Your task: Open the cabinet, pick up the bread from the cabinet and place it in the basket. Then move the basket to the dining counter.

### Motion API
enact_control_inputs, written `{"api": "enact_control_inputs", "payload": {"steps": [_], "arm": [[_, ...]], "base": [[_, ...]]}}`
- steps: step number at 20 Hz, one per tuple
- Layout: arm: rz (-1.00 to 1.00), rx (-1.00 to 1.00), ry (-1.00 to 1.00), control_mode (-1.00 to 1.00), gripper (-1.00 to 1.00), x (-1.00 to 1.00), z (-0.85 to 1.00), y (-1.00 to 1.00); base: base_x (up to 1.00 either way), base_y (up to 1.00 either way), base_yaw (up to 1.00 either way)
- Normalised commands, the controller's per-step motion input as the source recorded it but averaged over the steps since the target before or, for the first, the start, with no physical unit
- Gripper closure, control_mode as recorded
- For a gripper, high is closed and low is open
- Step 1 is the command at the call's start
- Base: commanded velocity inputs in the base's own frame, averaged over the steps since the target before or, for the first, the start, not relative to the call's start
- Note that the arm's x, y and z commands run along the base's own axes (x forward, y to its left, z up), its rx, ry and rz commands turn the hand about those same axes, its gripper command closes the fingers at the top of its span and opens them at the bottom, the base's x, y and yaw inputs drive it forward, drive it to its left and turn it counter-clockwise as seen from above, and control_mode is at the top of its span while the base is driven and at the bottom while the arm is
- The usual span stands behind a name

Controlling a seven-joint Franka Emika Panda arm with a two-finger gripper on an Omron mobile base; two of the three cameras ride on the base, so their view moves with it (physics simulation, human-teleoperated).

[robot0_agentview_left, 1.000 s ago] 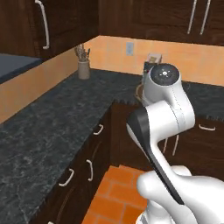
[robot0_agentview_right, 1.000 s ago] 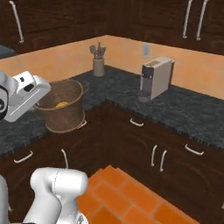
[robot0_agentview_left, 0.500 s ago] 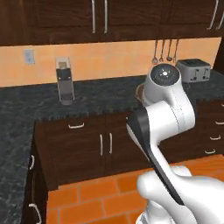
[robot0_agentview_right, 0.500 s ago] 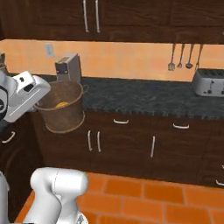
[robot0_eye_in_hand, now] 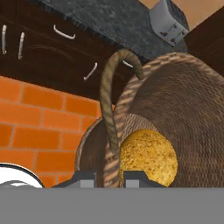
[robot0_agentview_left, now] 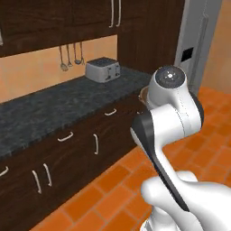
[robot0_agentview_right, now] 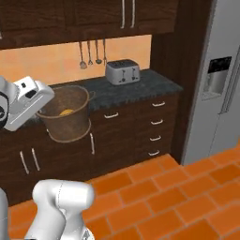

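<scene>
My gripper (robot0_eye_in_hand: 109, 177) is shut on the rim of the brown woven basket (robot0_agentview_right: 70, 123), just under one of its looped handles (robot0_eye_in_hand: 114, 87). The basket hangs in the air in front of the lower drawers, tilted toward the hand. The bread (robot0_eye_in_hand: 148, 156), a round golden bun, lies at the basket's bottom and shows as a yellow patch (robot0_agentview_right: 66, 112) in the right base view. In the left base view, a sliver of the basket (robot0_agentview_left: 144, 93) peeks out behind the arm. The dark wall cabinets (robot0_agentview_right: 84, 16) are shut. The dining counter is out of view.
A black speckled worktop (robot0_agentview_right: 140, 86) carries a steel toaster (robot0_agentview_right: 123, 71). Utensils (robot0_agentview_right: 89, 54) hang on the orange wall above. A tall grey fridge (robot0_agentview_right: 218, 84) stands at the right. Orange floor tiles (robot0_agentview_right: 164, 201) spread in front of the drawers.
The whole picture has swept sideways: the corner with the coffee machine is gone, and the toaster and fridge have come in. The basket with the bread stays in my gripper.
</scene>
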Motion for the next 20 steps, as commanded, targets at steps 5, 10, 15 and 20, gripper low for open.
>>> {"api": "enact_control_inputs", "payload": {"steps": [5, 10, 15, 20], "arm": [[0.0, 0.0, 0.0, 1.0, 1.0, 0.0, 0.0, 0.0], [0.0, 0.0, 0.0, 1.0, 1.0, 0.0, 0.0, 0.0], [0.0, 0.0, 0.0, 1.0, 1.0, 0.0, 0.0, 0.0], [0.0, 0.0, 0.0, 1.0, 1.0, 0.0, 0.0, 0.0]], "base": [[0.0, -0.05, -0.84], [0.0, -0.12, -0.81], [0.35, -0.22, -0.61], [0.99, 0.29, -0.51]]}}
